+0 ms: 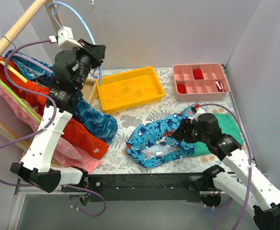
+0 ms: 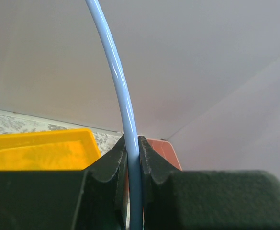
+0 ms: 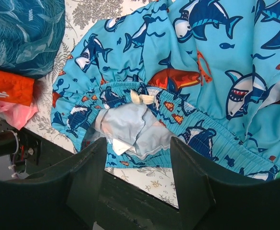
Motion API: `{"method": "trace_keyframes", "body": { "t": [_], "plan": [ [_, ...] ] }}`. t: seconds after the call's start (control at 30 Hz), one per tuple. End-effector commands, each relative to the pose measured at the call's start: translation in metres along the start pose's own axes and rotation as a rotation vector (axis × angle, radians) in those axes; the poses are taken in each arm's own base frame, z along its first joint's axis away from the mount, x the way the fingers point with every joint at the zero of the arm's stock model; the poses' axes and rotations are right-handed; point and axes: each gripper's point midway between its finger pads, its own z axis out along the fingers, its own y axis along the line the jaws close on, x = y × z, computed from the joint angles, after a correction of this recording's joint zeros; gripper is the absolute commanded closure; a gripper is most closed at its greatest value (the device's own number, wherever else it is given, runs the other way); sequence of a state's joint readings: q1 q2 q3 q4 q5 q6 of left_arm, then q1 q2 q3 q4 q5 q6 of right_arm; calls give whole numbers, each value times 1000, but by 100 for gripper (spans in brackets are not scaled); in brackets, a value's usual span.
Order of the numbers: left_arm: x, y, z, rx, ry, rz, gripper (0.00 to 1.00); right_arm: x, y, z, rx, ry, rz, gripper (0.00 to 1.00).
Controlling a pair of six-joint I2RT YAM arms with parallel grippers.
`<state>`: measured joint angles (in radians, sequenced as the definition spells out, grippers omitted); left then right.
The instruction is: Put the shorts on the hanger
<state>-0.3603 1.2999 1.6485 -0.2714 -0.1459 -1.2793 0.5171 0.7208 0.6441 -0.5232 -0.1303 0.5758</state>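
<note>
Floral tbl (image 1: 149, 114), grey walls (image 1: 178, 28); yellow tray (image 1: 130, 88), pink box (image 1: 200, 81) far. L gripper (image 2: 132, 143) clamps hanger (image 2: 116, 72); R gripper (image 3: 138, 143) spread over shorts (image 3: 202, 57).

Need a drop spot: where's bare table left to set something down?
Free: gap between yellow tray and pink compartment box; strip of table between tray and shorts. Crowded: left side under piled clothes; near right under shorts and green cloth.

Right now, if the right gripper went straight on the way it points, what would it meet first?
The shorts: the right gripper, jaws open, aims at their waistband, where the white lining shows. Depth is hard to judge, but nothing appears to lie between them.
</note>
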Motion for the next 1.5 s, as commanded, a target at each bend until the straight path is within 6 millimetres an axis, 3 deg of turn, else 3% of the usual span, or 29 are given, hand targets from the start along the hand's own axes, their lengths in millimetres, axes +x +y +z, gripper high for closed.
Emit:
{"method": "trace_keyframes", "body": {
  "t": [0.0, 0.3, 0.5, 0.6, 0.63, 0.67, 0.73, 0.8, 0.87, 1.07, 1.2, 1.23, 1.47],
  "plan": [
    [0, -30, -24, 95, -13, -14, 94, -22, 15, -11, -35, -65, -22, 36],
    [45, -50, -53, 148, 83, -36, 97, -27, 20, -17, -52, -80, -49, 36],
    [94, -80, -73, 270, 229, -26, 100, -42, 32, -30, -79, -128, -77, 36],
    [130, -99, -87, 351, 339, -38, 100, -58, 45, -43, -116, -186, -122, 36],
    [144, -109, -98, 392, 386, -42, 100, -64, 51, -49, -138, -221, -138, 36],
    [163, -107, -102, 396, 431, -39, 100, -71, 56, -56, -152, -249, -154, 35],
    [184, -118, -121, 463, 512, -61, 100, -78, 62, -65, -166, -285, -169, 35],
    [204, -116, -135, 484, 573, -65, 100, -82, 62, -72, -159, -302, -167, 35],
    [218, -123, -155, 549, 650, -89, 100, -82, 55, -76, -121, -321, -152, 35],
    [243, -104, -205, 603, 805, -184, 100, -81, 34, -88, -33, -392, -92, 35],
    [255, -87, -247, 644, 945, -197, 100, -48, -3, -71, 101, -290, -9, 36],
    [252, -80, -257, 654, 956, -194, 100, -30, -16, -60, 131, -244, 22, 38],
    [240, -57, -322, 728, 1100, -202, 100, 28, -53, -30, 195, -104, 101, 41]
  ]
}}
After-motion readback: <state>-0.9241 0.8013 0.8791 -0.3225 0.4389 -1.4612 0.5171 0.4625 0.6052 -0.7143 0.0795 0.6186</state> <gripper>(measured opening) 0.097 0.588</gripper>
